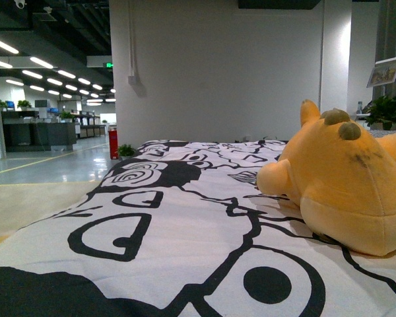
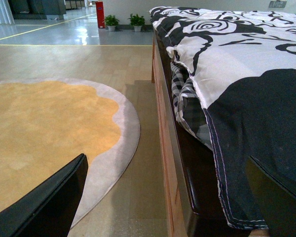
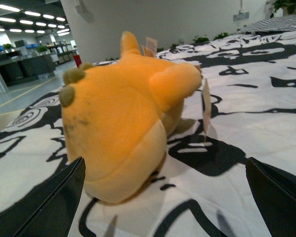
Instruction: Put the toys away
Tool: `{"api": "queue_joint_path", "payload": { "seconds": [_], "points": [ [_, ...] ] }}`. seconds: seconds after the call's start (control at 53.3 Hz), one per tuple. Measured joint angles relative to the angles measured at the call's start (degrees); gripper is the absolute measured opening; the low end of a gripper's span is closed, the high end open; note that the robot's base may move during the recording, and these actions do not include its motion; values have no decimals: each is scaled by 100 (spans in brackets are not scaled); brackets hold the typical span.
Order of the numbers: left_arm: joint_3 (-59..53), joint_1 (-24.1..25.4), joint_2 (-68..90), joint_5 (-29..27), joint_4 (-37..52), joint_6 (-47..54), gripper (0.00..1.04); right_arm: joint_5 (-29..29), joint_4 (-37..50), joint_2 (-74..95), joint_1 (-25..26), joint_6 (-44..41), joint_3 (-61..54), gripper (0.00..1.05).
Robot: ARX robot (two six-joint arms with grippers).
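Note:
An orange-yellow plush toy (image 1: 346,181) with olive-brown bumps lies on the black-and-white bed cover (image 1: 185,224) at the right of the front view. In the right wrist view the toy (image 3: 123,113) fills the middle, just ahead of my open right gripper (image 3: 163,202), whose black fingers (image 3: 39,207) stand wide apart near the toy's base; a white tag (image 3: 205,106) hangs from it. My left gripper (image 2: 163,202) is open and empty beside the bed's wooden side (image 2: 170,163), above the floor. Neither arm shows in the front view.
The bed cover (image 2: 246,74) hangs over the bed's edge. A round orange rug (image 2: 44,133) with a grey border lies on the wood floor beside the bed. A white wall (image 1: 224,66), potted plants (image 2: 123,20) and a red object (image 1: 113,144) stand beyond.

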State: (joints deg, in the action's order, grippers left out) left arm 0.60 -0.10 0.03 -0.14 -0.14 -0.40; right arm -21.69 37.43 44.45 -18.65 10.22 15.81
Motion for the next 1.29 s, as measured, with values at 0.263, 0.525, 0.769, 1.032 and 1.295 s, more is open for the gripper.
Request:
{"api": "queue_joint_path", "payload": {
  "seconds": [0.263,0.525,0.769,1.032,1.295],
  "points": [
    [0,0,0,2,0,0,98,-498,1045,1394,-673,-413,645,98],
    [0,0,0,0,2,0,98,-817,1797,2413,-1091,-984,1110,98],
    [0,0,0,2,0,0,98,-1099,2186,3141,-1215,-1569,1550,98],
    [0,0,0,0,0,0,98,-1556,1749,3770,-1036,-1893,2188,98],
    [0,0,0,0,0,0,98,-1781,614,4037,-664,-1801,2800,98]
  ]
}}
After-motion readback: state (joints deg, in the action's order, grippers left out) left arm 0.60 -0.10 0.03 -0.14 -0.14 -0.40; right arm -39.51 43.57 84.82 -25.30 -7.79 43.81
